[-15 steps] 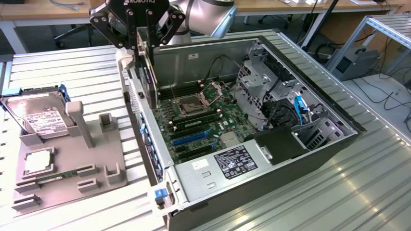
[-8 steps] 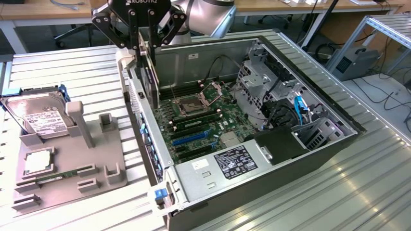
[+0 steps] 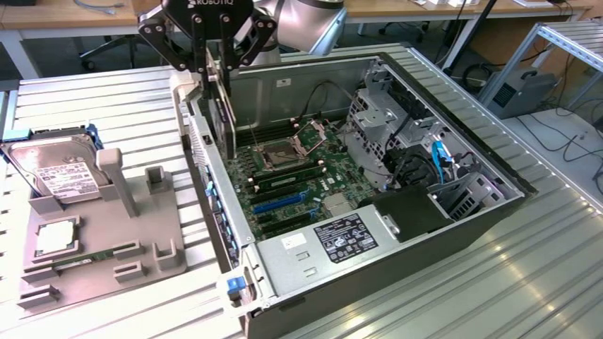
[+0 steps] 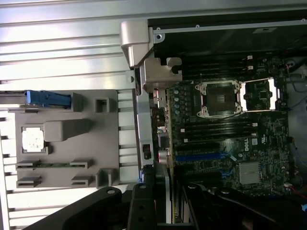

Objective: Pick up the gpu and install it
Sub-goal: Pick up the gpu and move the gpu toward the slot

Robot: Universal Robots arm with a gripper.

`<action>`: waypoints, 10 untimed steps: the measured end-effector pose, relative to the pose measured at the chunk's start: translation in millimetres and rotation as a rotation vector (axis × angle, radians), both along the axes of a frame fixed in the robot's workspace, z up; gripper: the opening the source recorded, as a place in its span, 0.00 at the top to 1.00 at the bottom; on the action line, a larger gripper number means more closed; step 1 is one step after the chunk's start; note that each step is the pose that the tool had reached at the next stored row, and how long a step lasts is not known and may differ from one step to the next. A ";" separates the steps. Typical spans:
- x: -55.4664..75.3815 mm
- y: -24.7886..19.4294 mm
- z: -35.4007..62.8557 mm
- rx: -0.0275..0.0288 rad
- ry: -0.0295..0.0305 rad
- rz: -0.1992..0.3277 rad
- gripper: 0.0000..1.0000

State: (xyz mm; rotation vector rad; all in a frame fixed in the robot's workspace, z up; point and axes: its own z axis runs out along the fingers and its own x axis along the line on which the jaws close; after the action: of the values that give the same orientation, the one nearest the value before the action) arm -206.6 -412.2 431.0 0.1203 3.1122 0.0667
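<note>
holding gpu (image 3: 224,120) upright over case (image 3: 424,261) w/ dell mobo (image 4: 249,143), robotiq gripper (image 3: 215,69) jaws clamped on gpu.

Bright, even light from above; glare streaks the ribbed metal table (image 3: 527,282). The case (image 3: 282,92) interior lies shadowed, perhaps underexposed at my wrist.

Black angular end effector (image 3: 219,67) with hinged linkage bars and white "ROBOTIQ" lettering, mounted on a rounded, glossy silver-grey arm (image 3: 306,21).
</note>
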 end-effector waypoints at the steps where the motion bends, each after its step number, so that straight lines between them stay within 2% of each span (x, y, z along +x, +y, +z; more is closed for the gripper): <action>1: 0.3 0.0 0.0 -0.0001 0.0000 0.000 0.73; 10: 2.9 0.0 -0.4 -0.0007 0.0000 0.000 0.73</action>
State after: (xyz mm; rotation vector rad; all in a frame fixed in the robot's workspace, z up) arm -203.7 -412.2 430.7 0.1202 3.1123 0.0656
